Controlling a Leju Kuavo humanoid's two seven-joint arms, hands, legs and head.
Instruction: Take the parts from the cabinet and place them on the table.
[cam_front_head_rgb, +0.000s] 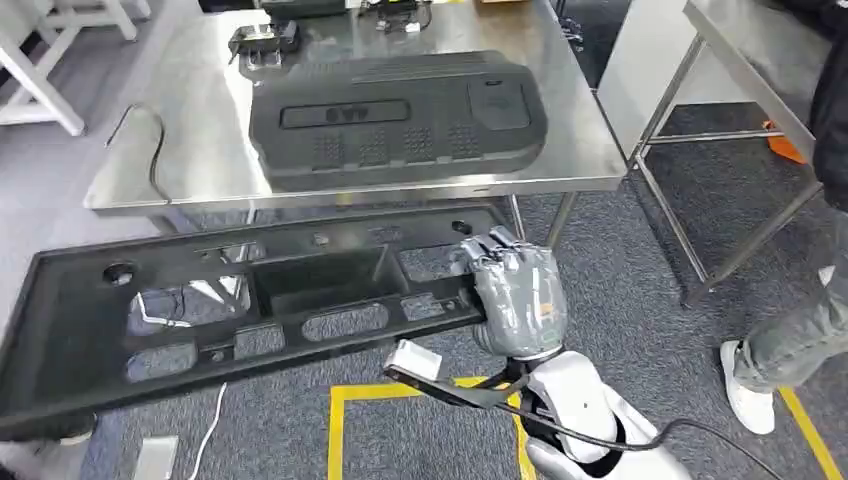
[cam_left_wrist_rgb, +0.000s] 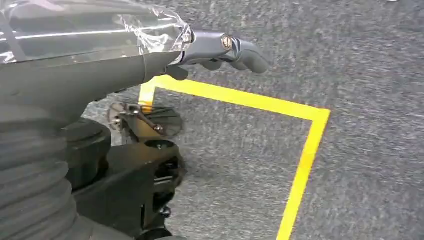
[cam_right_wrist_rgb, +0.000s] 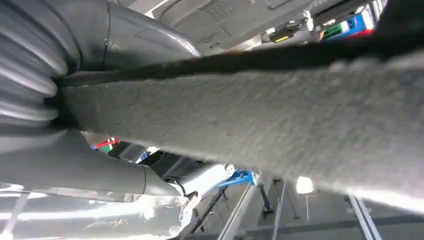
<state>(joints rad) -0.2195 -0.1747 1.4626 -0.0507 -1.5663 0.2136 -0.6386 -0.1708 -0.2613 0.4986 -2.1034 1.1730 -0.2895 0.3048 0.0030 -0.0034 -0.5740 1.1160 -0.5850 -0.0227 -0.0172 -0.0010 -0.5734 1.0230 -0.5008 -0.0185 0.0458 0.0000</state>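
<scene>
- Black moulded plastic makes up the long, flat panel with cut-outs (cam_front_head_rgb: 200, 320), the part being carried; it lies across the head view from about 9 o'clock toward the centre, its far edge just short of the shiny stainless-steel table (cam_front_head_rgb: 180, 150).
- Right hand (cam_front_head_rgb: 518, 300), grey and ribbed, grips the panel's right end, fingers curled over the far rim at roughly 4 o'clock of the picture; in the right wrist view the thumb and fingers bracket a rough grey underside.
- Left hand (cam_left_wrist_rgb: 220, 47) hangs over the grey carpet with its fingers nearly straight and nothing in them, beside yellow floor tape (cam_left_wrist_rgb: 300, 150).
- A second dark moulded panel (cam_front_head_rgb: 395, 115) already lies on the table at 12 o'clock, a black cable (cam_front_head_rgb: 150, 150) at its 9 o'clock.
- Handling, as a judgement: the panel looks stiff but thin, light for its length, and likely to sag or swing when held at one end.
- Its smooth face may slip; the rim and the edges of the openings look like the best holds, and a second hold nearer the left end would steady it.
- A person's leg and white shoe (cam_front_head_rgb: 745, 395) stand at 4 o'clock, near the swing path.
</scene>
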